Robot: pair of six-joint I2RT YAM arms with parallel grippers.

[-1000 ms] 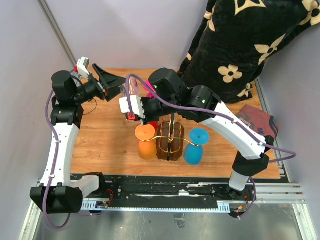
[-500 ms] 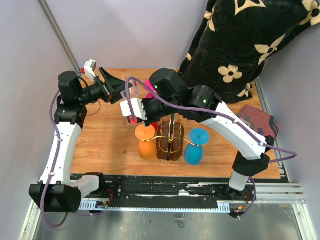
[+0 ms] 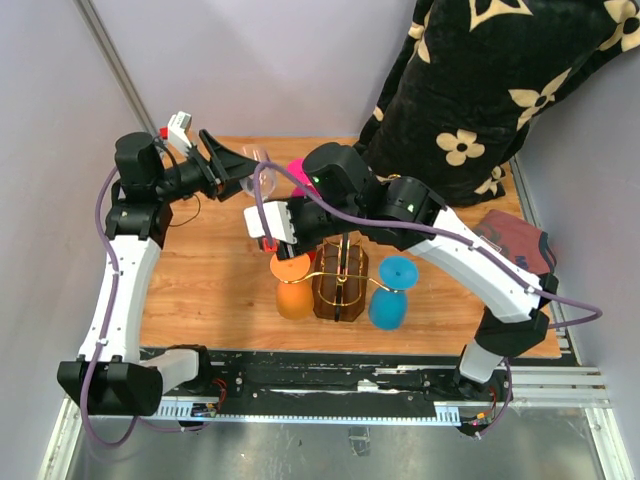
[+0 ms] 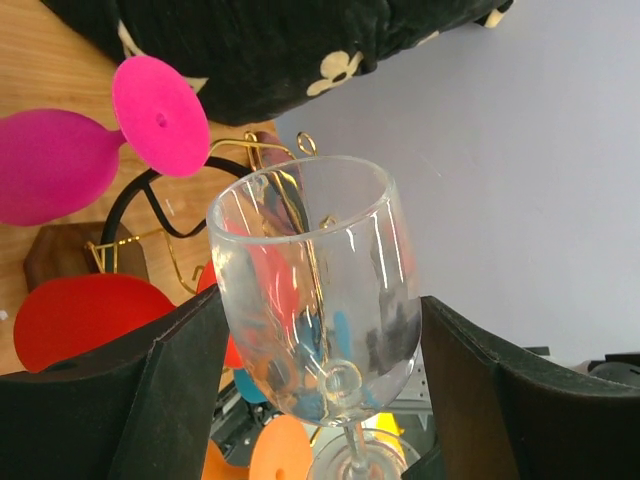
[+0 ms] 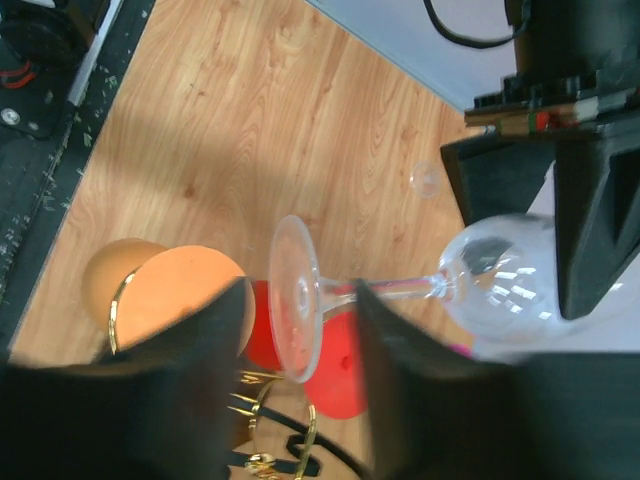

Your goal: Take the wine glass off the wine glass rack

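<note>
Pale walls (image 3: 250,60) close in on the left and back of the wooden table (image 3: 200,290). A black blanket (image 3: 480,90) with cream flowers spills over the table's back right corner. The left half of the table is bare wood from front edge to back, the widest free room. The right arm (image 3: 450,240) stretches across from the front right toward the middle, over the back of the rack. The left arm (image 3: 125,270) rises along the left edge and turns inward at the back.

The gold wire wine glass rack (image 3: 340,280) stands on its dark base just behind the middle of the front edge. An orange glass (image 3: 293,285) hangs upside down on its left scroll and a blue glass (image 3: 390,295) on its right. A red glass (image 4: 80,320) and a pink glass (image 3: 298,172) are on its far side, partly hidden by the right arm. A maroon cloth (image 3: 515,240) lies at the right edge.

The clear wine glass (image 4: 300,250) is off the rack, lying level in the air over the back of the table, behind and left of the rack. The left gripper (image 3: 248,175) is spread wide, its two black fingers (image 4: 150,390) pressing either side of the bowl. The right gripper (image 5: 300,300) is parted a little. The glass's foot sits between its fingers with a gap on each side, so it grips nothing.
</note>
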